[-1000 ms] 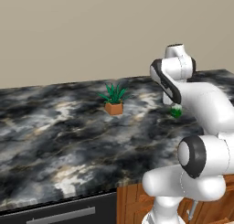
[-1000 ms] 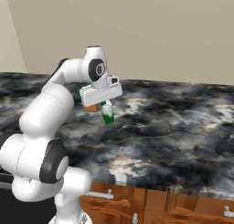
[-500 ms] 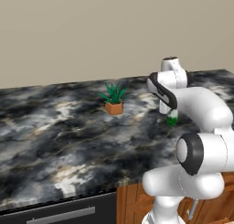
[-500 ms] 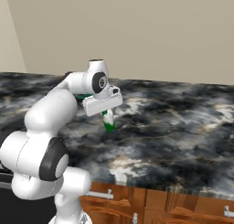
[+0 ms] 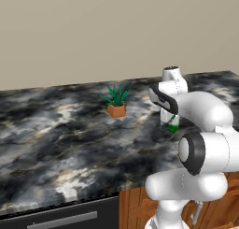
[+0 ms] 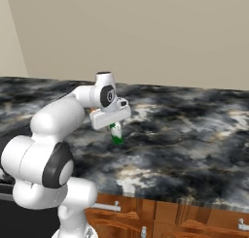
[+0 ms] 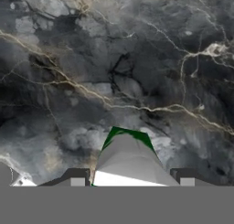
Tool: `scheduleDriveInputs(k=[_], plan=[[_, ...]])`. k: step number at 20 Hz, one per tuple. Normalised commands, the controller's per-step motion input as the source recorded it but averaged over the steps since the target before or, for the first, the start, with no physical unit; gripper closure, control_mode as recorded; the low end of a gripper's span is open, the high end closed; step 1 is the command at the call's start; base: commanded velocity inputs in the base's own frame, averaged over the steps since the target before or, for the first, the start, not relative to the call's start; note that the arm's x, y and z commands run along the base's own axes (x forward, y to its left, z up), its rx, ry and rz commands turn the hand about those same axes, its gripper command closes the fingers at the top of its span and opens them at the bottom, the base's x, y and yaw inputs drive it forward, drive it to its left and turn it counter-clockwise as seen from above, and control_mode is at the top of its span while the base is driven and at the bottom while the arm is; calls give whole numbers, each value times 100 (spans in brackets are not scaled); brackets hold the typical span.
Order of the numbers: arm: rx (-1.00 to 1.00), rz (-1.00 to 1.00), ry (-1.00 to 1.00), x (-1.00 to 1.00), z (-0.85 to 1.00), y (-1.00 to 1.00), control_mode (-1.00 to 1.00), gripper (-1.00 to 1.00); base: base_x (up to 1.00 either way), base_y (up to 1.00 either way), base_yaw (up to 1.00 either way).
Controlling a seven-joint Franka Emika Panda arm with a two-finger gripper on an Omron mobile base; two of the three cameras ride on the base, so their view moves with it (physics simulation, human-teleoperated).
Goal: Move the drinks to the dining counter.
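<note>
Hand view looks straight down the tool, its two dark tips pinching the green bottle between them, white top nearest the camera, green base pointing at the veined black counter. From the right base view the bottle hangs upright under the tool, low over the marble, whether touching it I cannot tell. Left base view has a small potted plant well off to the bottle's left.
</note>
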Motion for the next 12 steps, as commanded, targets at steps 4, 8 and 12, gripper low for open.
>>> scheduleDriveInputs(k=[4, 8, 12], plan=[[0, 0, 0, 5, -8, 0, -100, 100, 0, 0, 0], [0, 0, 0, 0, -3, -1, -100, 100, 0, 0, 0], [0, 0, 0, 1, -5, -6, -100, 100, 0, 0, 0]])
